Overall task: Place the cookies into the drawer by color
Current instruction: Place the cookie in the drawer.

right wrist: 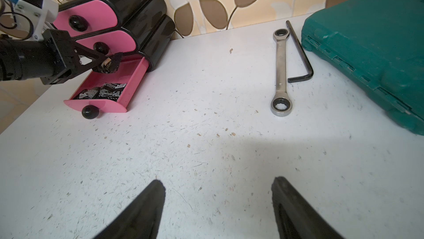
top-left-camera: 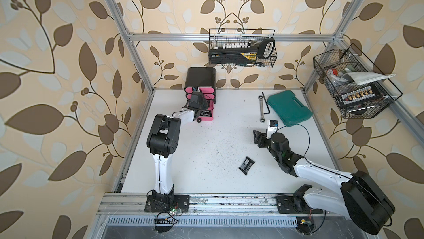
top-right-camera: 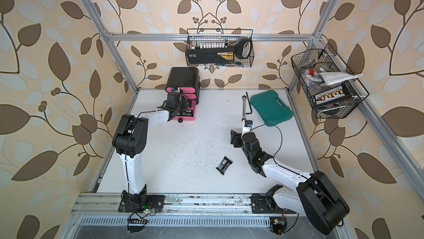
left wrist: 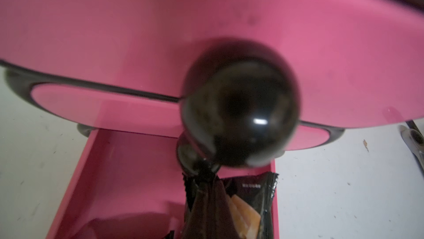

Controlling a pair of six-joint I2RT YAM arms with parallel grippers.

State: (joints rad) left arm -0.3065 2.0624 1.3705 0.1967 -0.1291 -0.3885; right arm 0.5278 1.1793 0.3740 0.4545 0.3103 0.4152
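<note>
Left gripper [right wrist: 103, 60] is clamped on a black cookie packet [right wrist: 113, 64] in the upper left of the right wrist frame. It hangs over the open bottom drawer [right wrist: 135, 76] of the black cabinet [right wrist: 149, 19].

To do this step well, I want the packet clear of the top drawer's knob [left wrist: 241, 111], the blurred ball filling the centre of the left wrist frame. Then I'd go lower toward the drawer floor before letting the jaws part, so it lands flat and doesn't catch the pink wall. After that I'd back out straight and mind that knob.

The packet looks glossy and crinkly, pinched at one sealed edge and drooping. A tan cookie picture shows on its face.

More black packets [right wrist: 103, 92] with white print lie in the drawer near its front, so the colour matches.

Right gripper [right wrist: 218, 181] has its fingers wide apart with nothing between them, above the bare white table [right wrist: 206, 123].

A loose black packet [top-left-camera: 246, 165] lies lower centre in a top view, near the right arm. That's next, I reckon.
</note>
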